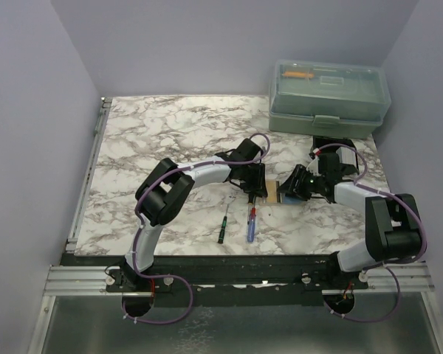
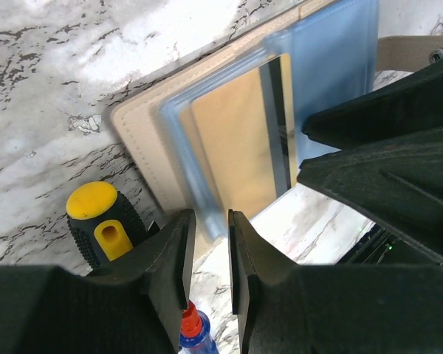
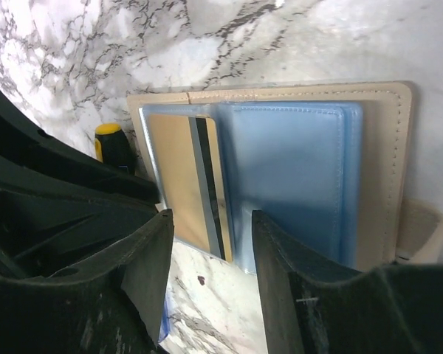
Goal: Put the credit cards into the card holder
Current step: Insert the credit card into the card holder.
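The card holder (image 1: 270, 194) is laid open at the middle of the table (image 1: 162, 140), between the left gripper (image 2: 210, 254) on its left and the right gripper (image 3: 213, 254) on its right. A credit card (image 2: 232, 147) is seen lying flat among its sleeves. A tool handle (image 2: 96, 221) is set just beside one edge of the holder, close to the left gripper. Nearer, the left screwdriver (image 1: 222, 226) and the right screwdriver (image 1: 250, 224) are placed side by side. A toolbox (image 1: 328, 97) is stood at the far right corner.

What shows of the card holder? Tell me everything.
The card holder lies open and flat on the marble table: tan, soft-looking cover with stitched edges, translucent blue sleeves inside, a snap tab on one side. A gold card with a dark stripe sits at one sleeve; whether tucked in is unclear.
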Action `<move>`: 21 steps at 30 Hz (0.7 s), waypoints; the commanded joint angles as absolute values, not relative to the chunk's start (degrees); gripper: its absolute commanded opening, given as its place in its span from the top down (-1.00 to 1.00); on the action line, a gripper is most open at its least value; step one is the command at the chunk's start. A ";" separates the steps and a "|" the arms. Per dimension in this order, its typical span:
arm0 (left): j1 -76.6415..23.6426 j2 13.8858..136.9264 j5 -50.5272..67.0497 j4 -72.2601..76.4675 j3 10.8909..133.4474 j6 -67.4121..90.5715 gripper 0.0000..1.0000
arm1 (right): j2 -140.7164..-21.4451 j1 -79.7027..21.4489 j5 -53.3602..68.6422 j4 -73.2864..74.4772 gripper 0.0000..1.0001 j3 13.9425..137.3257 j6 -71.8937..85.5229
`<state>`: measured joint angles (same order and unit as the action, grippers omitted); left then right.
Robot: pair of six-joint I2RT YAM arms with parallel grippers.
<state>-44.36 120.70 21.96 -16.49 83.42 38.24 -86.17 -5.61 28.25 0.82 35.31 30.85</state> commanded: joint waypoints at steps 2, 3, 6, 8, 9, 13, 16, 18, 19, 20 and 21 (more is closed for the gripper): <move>-44.21 119.09 18.93 -18.63 81.85 37.09 0.38 | -84.56 -2.79 23.15 5.50 -0.04 32.00 30.39; -44.25 119.09 18.71 -18.63 81.83 37.09 0.38 | -84.26 -2.61 23.37 5.60 -0.04 31.92 30.13; -44.23 119.46 18.19 -18.61 82.00 36.96 0.30 | -84.04 -2.65 25.59 5.42 -0.04 32.17 28.50; -44.21 120.69 18.36 -18.63 82.60 36.83 0.32 | -84.32 -2.72 27.41 5.53 -0.04 32.82 27.39; -44.23 121.28 18.43 -18.63 82.83 36.89 0.36 | -83.99 -2.70 28.02 5.46 -0.04 33.01 27.01; -44.21 122.15 18.36 -18.63 82.61 37.09 0.47 | -82.13 -2.68 29.22 5.86 -0.05 33.92 26.10; -44.21 122.49 17.92 -18.58 82.19 36.92 0.59 | -83.13 -2.72 30.53 5.60 0.00 34.80 25.35; -44.21 122.83 18.07 -18.55 82.17 36.98 0.65 | -84.67 -2.91 31.55 5.09 0.09 35.60 24.99; -44.21 123.03 18.10 -18.54 82.25 37.00 0.67 | -85.33 -3.17 31.87 4.80 0.13 35.89 24.96; -44.25 123.18 18.18 -18.54 82.34 36.96 0.69 | -85.88 -3.54 31.92 4.29 0.17 36.15 25.08; -44.27 123.29 18.20 -18.54 82.43 36.92 0.70 | -86.23 -3.88 32.02 3.84 0.21 36.59 25.16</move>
<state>-44.31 120.86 20.84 -16.88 83.11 38.06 -84.05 -3.27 30.24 3.33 34.54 26.70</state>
